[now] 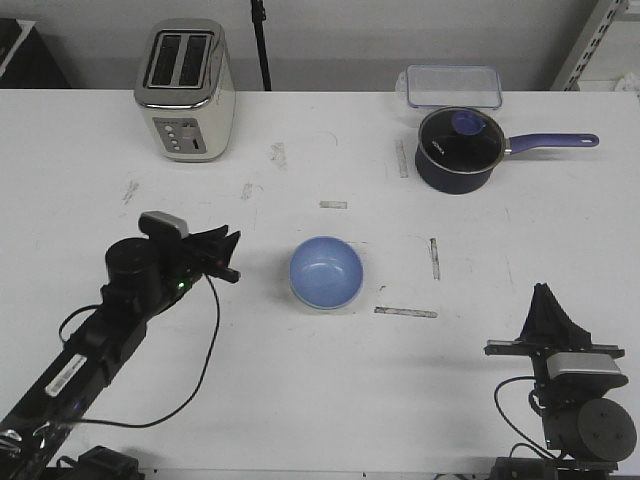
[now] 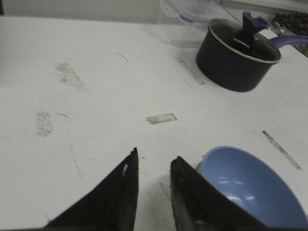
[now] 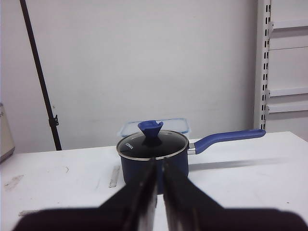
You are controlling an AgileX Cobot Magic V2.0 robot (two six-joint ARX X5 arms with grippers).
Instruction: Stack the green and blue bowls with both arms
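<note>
The light blue bowl [image 1: 326, 272] sits at the table's middle. A thin pale green rim [image 1: 300, 297] shows under its near-left edge, so it seems to rest inside the green bowl, which is otherwise hidden. The blue bowl also shows in the left wrist view [image 2: 250, 185], with a pale sliver at its edge [image 2: 199, 166]. My left gripper [image 1: 228, 256] is open and empty, just left of the bowl and apart from it; its jaws [image 2: 154, 158] stand apart over bare table. My right gripper [image 1: 548, 300] is shut and empty near the front right, far from the bowl [image 3: 160, 162].
A cream toaster [image 1: 186, 90] stands at the back left. A dark navy saucepan [image 1: 457, 150] with a purple handle and a clear lidded box [image 1: 452, 85] stand at the back right. Tape strips [image 1: 405, 312] mark the white table.
</note>
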